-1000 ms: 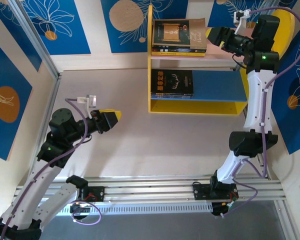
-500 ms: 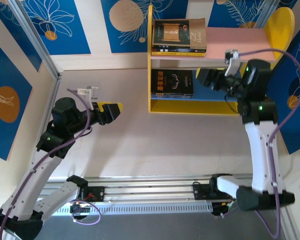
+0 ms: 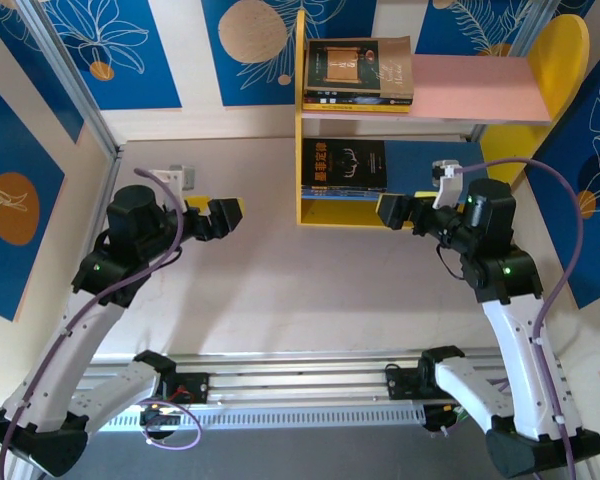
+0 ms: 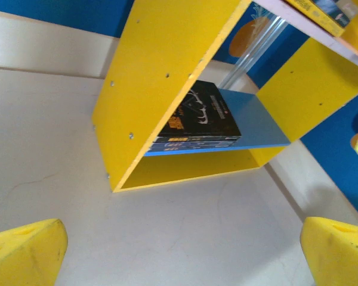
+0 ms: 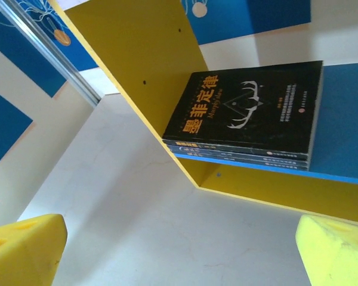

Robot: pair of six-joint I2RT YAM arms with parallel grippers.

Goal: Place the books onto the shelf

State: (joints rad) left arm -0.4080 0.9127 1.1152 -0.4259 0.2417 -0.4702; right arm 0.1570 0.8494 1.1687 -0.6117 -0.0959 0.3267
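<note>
White table [image 3: 280, 290] carries the shelf [image 3: 380, 214] at its far edge, with the books in two flat stacks at the shelf's left end: an upper stack [image 3: 358, 70] and a lower stack [image 3: 343, 165]. Your right gripper [image 3: 396, 210], spread wide and empty, hangs just off the shelf's front edge near the lower stack. It is closer than your left gripper [image 3: 226, 214], which is equally wide and empty.

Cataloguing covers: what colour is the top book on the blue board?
Black book, gold title; right wrist view shows it best.

Yellow shelf [image 3: 340, 213], upper books [image 3: 358, 68] stacked flat, lower books [image 3: 344, 165] likewise

The shelf [image 3: 300, 150] stands on the table [image 3: 280, 290], books [image 3: 358, 68] stacked on its pink board [image 3: 480, 85], more on its blue board [image 3: 440, 170].
</note>
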